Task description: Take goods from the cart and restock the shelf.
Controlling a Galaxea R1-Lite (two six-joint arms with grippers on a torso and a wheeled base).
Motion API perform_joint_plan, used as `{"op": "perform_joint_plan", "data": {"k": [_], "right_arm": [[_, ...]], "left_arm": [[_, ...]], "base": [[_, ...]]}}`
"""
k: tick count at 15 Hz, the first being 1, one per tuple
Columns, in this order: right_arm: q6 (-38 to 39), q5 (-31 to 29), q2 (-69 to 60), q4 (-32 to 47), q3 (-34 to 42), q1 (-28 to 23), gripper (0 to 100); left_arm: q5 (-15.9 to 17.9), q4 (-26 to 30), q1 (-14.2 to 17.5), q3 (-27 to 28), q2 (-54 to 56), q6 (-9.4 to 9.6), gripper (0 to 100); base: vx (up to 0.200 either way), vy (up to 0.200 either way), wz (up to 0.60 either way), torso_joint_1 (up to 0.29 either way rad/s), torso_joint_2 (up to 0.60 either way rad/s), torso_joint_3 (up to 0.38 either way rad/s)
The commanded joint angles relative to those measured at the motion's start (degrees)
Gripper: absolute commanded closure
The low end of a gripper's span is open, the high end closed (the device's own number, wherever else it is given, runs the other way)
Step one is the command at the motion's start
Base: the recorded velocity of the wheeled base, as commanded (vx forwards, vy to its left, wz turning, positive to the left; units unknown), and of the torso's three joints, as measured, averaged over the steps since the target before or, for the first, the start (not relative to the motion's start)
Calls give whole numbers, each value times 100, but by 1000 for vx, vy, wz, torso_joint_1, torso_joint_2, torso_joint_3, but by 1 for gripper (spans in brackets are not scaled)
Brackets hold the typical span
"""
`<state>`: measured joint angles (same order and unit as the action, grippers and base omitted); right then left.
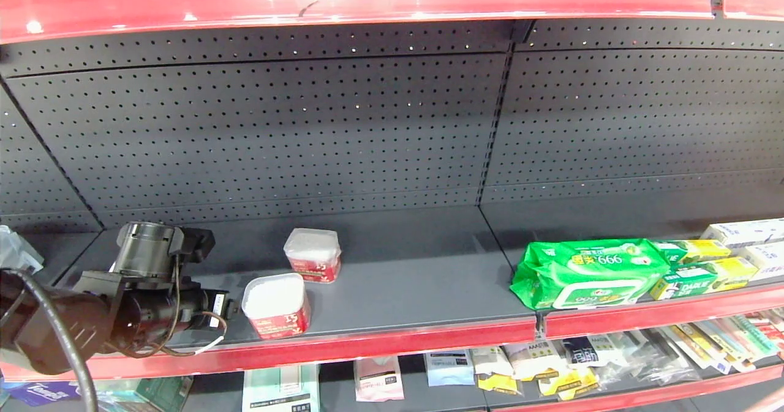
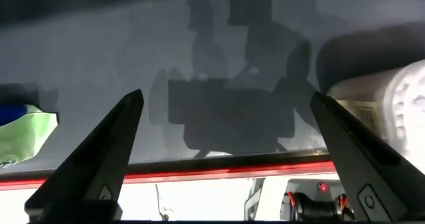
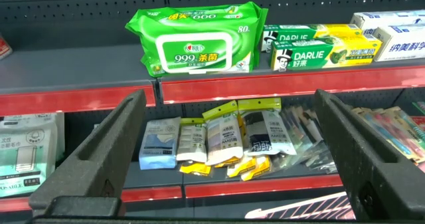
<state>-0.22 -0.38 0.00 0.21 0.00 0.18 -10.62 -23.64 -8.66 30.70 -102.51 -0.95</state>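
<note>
- Two small rounded-square tubs stand on the left half of the shelf (image 1: 404,277). Each has a translucent white plastic body, a frosted lid and a red label band.
- The front tub (image 1: 275,305) is close to the shelf's red front edge. The back tub (image 1: 312,254) stands apart from it, nearer the middle of the board.
- The shelf board is matte dark grey metal with a glossy red front strip, and the back panel (image 1: 275,130) is perforated dark sheet metal.
- On the right half, at the front edge, lies a soft, glossy green wipes pack (image 1: 588,272) with a white flap lid. Just beside it are long green-and-yellow toothpaste boxes (image 1: 692,271), then white cartons (image 1: 744,234) toward the right end.
- The left wrist view shows the left hand (image 2: 226,164) low over the bare board near the front edge. Its dark wedge-shaped fingers are spread wide apart, and the front tub (image 2: 392,104) is just beside one of them.
- The right wrist view faces the shelf front from outside. The right hand (image 3: 229,157) is spread wide and holds nothing.
- Beyond the right hand, that view shows small flat packets (image 3: 226,141) on the lower shelf, more plainly than the head view does.
</note>
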Motion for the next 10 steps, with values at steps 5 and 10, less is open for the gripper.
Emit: {"op": "perform_joint_plan", "data": {"k": [5,10], "right_arm": [[-4,3,9,-3,0,-1,0],[-4,-6,9,6,0,-1,0]], "left_arm": [[-2,-27,-22,112,-129,16,0],[-46,-44,-92,367,-243,16,0]], "base": [[0,0,0,0,0,0],[0,0,0,0,0,0]]}}
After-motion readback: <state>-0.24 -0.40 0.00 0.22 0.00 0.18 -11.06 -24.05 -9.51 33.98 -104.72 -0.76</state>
